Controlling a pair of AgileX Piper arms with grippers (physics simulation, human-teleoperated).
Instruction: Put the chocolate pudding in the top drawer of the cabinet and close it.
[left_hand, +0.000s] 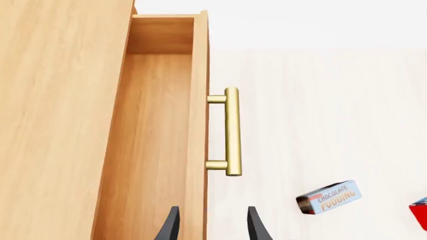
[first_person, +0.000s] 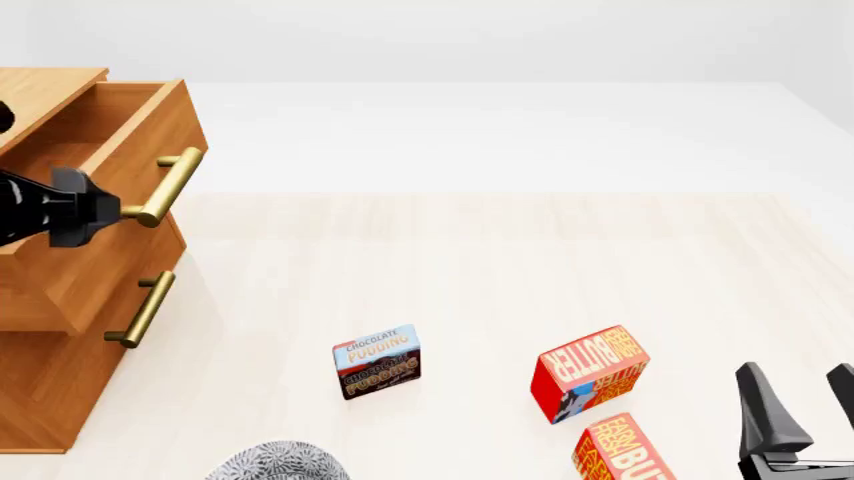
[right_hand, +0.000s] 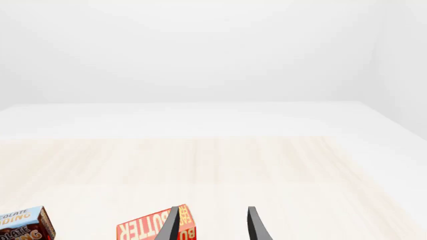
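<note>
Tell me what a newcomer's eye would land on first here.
The top drawer of the cabinet at far left stands pulled open, the left hand at its handle. Mid-table the chocolate pudding stands alone, with two red butter boxes to its right, near the open right hand.

Left gripper (left_hand: 212, 225) is raised high at the far left, jaws parted; right gripper (first_person: 801, 405) sits low, jaws apart, empty.

chocolate pudding (first_person: 376, 361) upright on table; top drawer (first_person: 127, 130) open.
</note>
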